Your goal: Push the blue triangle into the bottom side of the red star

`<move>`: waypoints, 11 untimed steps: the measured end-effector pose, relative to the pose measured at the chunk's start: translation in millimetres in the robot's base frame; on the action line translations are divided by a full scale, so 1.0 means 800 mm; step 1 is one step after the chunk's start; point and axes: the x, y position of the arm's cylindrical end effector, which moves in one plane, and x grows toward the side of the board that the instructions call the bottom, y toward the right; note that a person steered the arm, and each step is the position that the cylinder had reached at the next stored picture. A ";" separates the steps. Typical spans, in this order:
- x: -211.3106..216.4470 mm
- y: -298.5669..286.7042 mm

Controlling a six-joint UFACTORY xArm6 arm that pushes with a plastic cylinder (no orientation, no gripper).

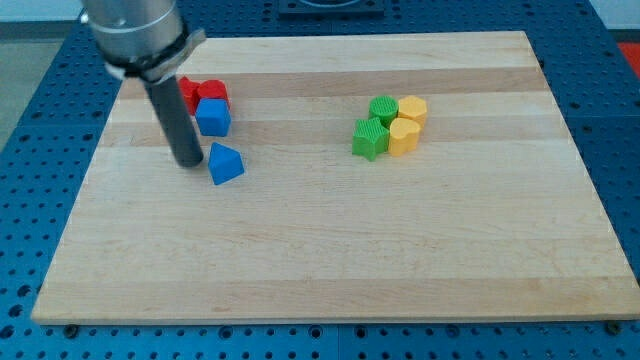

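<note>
The blue triangle [226, 163], a glossy wedge, lies near the wooden board's [330, 250] top-left corner, below the red star [186, 93]. My tip [187, 161] rests just beside its left. Blue pegboard [40, 80] surrounds the board.

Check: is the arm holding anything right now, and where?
Nothing held. My tip sits just left of the blue triangle; contact can't be told.
</note>
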 end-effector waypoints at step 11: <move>-0.068 -0.010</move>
